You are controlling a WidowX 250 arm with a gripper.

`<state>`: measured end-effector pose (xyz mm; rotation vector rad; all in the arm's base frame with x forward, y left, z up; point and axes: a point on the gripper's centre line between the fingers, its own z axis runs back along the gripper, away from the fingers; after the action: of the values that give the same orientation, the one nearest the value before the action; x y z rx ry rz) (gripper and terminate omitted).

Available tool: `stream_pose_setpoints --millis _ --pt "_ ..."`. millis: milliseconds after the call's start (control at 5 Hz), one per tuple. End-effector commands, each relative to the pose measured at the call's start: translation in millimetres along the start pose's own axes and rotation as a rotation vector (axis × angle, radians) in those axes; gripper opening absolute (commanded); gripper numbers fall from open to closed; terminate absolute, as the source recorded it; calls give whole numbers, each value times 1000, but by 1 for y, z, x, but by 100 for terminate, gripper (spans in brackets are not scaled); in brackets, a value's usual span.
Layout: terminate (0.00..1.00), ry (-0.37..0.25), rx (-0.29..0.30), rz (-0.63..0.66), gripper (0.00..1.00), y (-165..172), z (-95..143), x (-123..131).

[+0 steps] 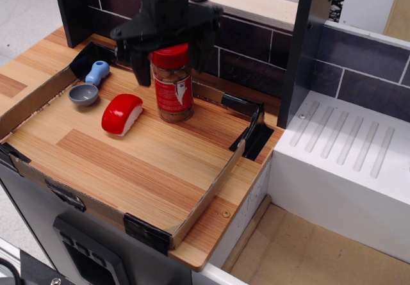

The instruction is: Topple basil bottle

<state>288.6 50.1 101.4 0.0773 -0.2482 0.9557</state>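
Note:
The basil bottle [173, 86] stands upright at the back middle of the wooden tray [147, 163]. It is a clear jar with brownish contents, a red cap and a red-and-white label. My black gripper [174, 67] is open, raised over the bottle at cap height. One finger [141, 67] shows to the left of the cap and the other to its right. I cannot tell whether either finger touches the bottle.
A red-and-white sushi-like toy [122, 113] lies left of the bottle. A grey scoop with a blue handle [88, 86] lies at the tray's back left. A dark brick wall [250, 54] stands behind, with a dark post [300, 48] and a white ribbed rack [346, 150] to the right.

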Motion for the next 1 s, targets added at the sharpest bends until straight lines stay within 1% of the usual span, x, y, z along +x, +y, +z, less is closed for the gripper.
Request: stream_pose_setpoints --millis 0,200,600,800 --pt "0 -59 -63 87 100 -14 10 25" --pt "0 -65 -59 124 100 -15 7 33" --pt "0 -70 -64 157 100 -20 1 38" --pt "0 -93 -47 177 100 -17 -2 42"
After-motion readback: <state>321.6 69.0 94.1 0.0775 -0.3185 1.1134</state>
